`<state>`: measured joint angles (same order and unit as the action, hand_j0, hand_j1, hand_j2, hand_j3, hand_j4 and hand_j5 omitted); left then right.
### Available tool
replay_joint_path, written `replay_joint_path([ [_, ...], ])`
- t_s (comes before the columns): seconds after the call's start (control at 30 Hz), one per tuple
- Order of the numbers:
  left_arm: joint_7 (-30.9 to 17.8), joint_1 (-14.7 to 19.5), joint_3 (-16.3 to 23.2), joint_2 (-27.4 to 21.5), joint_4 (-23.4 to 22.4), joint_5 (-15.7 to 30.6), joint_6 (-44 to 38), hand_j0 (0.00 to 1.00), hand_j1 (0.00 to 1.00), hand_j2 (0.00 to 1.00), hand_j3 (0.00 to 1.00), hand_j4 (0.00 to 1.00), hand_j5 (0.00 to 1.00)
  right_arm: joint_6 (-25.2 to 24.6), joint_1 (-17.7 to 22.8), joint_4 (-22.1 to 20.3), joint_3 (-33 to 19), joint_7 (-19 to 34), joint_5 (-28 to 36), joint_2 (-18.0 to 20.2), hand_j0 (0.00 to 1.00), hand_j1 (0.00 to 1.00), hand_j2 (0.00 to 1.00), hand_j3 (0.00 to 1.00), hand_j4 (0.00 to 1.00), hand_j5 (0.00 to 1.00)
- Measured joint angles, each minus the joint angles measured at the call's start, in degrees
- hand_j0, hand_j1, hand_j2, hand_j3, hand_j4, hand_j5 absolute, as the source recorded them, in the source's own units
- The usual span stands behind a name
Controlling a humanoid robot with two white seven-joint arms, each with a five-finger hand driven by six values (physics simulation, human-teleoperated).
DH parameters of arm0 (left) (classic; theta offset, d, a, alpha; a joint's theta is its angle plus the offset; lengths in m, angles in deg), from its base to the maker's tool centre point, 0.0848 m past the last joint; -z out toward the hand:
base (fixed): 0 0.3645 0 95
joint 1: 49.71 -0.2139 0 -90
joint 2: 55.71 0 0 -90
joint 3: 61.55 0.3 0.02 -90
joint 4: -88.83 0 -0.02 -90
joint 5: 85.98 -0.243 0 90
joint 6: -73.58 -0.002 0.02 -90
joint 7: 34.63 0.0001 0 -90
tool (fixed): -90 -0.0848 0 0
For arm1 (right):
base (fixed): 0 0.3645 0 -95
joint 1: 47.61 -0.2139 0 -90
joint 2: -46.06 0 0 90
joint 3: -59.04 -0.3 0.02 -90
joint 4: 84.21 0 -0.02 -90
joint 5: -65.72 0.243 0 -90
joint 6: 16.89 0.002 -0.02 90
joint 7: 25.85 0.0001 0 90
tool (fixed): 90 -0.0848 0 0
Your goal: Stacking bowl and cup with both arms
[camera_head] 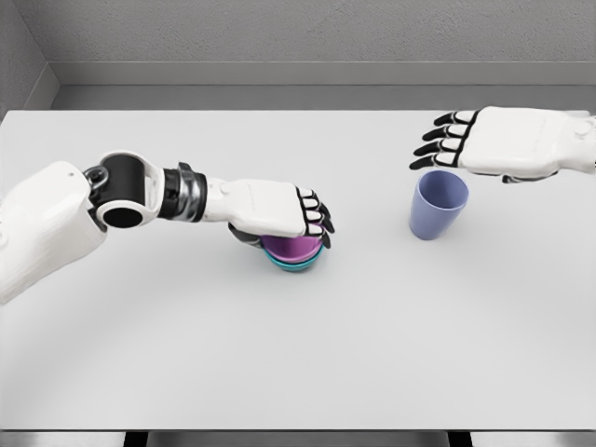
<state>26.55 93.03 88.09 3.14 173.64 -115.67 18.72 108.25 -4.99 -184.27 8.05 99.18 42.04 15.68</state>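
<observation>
A purple bowl (pixel 291 248) sits nested in a teal bowl (pixel 302 266) on the white table (pixel 279 363), a little left of the middle. My left hand (pixel 307 223) lies over the purple bowl, palm down, with its fingers curled over the right rim and the thumb at the left side; most of the bowl is hidden beneath it. A blue-violet cup (pixel 438 209) stands upright to the right. My right hand (pixel 449 142) hovers just above and behind the cup's rim, palm down, fingers stretched out to the left, holding nothing.
A grey wall runs along the table's far edge (pixel 298 110). The table's front edge (pixel 298 430) lies at the bottom of the view.
</observation>
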Motion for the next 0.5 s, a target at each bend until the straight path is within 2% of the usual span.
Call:
replay_joint_path([
  [0.27, 0.0, 0.4, 0.3, 0.0, -0.7, -0.1, 0.0, 0.78, 0.78, 0.78, 0.78, 0.78, 0.78, 0.0, -0.1, 0.2, 1.3, 0.0, -0.4, -1.1, 1.0, 1.0, 1.0, 1.0, 1.0, 1.0],
  [0.4, 0.0, 0.4, 0.3, 0.0, -1.1, 0.1, 0.0, 0.93, 0.93, 0.93, 0.93, 0.93, 0.93, 0.0, -0.1, 0.3, 1.5, 0.0, -1.2, -1.7, 1.0, 1.0, 1.0, 1.0, 1.0, 1.0],
  [0.5, 0.1, 0.4, 0.3, 0.0, -1.2, 0.4, 0.0, 1.0, 1.0, 1.0, 1.0, 1.0, 1.0, 0.0, -0.1, 0.3, 1.6, 0.0, -1.3, -1.8, 1.0, 1.0, 1.0, 1.0, 1.0, 1.0],
])
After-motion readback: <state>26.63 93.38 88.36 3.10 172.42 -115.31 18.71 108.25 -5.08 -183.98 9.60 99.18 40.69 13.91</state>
